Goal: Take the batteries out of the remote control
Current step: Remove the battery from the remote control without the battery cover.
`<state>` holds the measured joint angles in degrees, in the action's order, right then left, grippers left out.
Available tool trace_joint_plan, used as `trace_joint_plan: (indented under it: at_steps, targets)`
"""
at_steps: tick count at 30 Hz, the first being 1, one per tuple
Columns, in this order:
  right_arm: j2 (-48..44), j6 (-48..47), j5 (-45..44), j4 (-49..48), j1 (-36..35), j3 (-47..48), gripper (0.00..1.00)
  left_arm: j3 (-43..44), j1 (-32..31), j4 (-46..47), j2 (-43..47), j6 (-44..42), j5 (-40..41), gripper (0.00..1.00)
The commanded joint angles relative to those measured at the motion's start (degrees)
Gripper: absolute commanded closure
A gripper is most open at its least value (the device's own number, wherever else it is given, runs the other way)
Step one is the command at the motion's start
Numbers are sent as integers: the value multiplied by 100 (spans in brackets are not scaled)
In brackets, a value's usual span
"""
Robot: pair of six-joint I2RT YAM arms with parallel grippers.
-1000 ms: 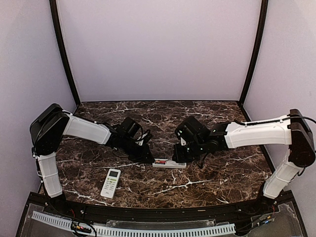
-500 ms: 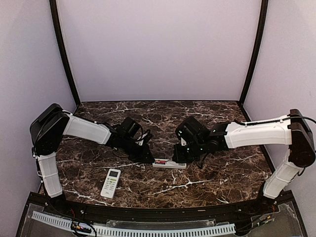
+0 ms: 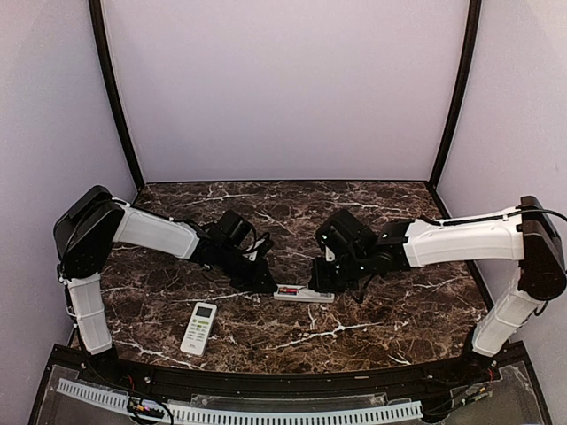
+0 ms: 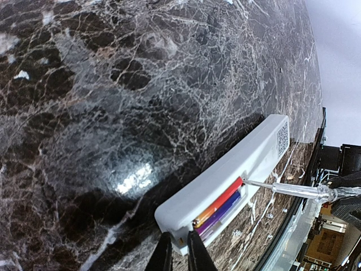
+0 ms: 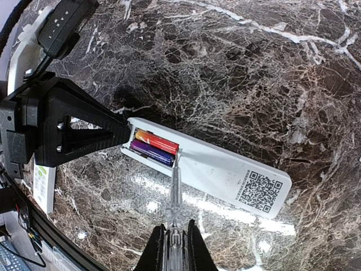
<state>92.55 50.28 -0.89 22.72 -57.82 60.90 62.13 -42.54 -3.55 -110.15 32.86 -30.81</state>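
Prying step: the right tool (image 5: 174, 248), gripping a screwdriver (image 5: 175, 192), is probing the red and purple batteries (image 5: 153, 147) in the open bay of the remote control (image 5: 225, 169). The left tool (image 4: 177, 255) is pinching its end. Likely next: gentle upward levering.

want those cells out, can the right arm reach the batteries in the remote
Probably yes: the batteries lie uncovered in the remote, and the screwdriver in the right gripper has its tip at their end.
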Motion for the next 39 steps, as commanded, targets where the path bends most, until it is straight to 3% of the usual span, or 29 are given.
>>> trace_joint_plan:
  at_steps: [1,39]
  targets:
    - [-184,245,308,-600,-73,-142,100,57,-157,-141,-170,-17,-82,91]
    - [-667,995,915,-2241,126,-1124,100,71,-194,-154,-234,-25,-92,93]
